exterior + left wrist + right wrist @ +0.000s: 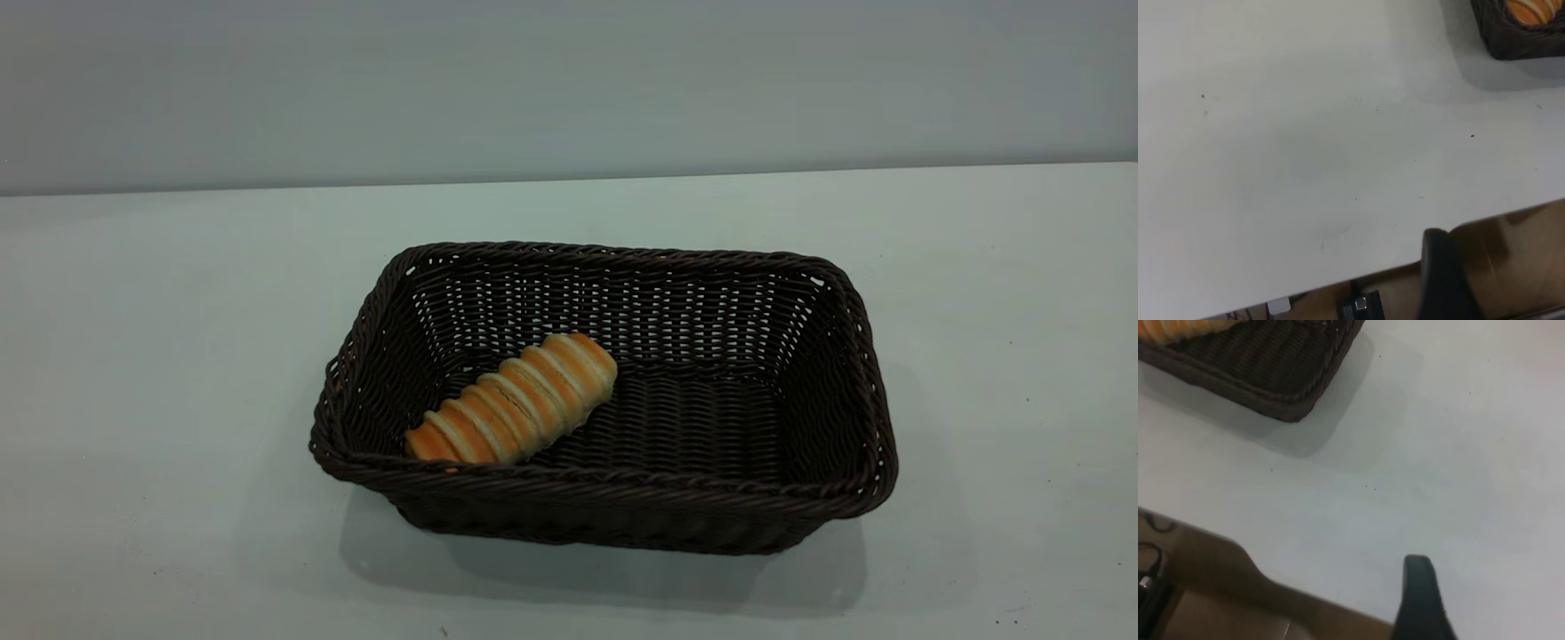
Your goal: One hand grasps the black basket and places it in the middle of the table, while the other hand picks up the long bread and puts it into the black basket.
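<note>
the left gripper (1446, 277) shows only as one dark finger at the near edge of the table (1305, 167), over the brown floor below; whether its fingers are apart or together cannot be told. well away from it across bare white tabletop, a corner of the black basket (1518, 40) appears with a bit of the long bread (1531, 10) inside.

the right gripper (1421, 600) is likewise a single dark finger by the table's edge, its state not readable. the basket's braided corner lies well apart from it, with a sliver of bread beyond the rim.

in the exterior view neither arm appears. the basket stands upright near the middle of the table, and the bread lies diagonally on its woven floor, in the left half, one end against the front wall.
</note>
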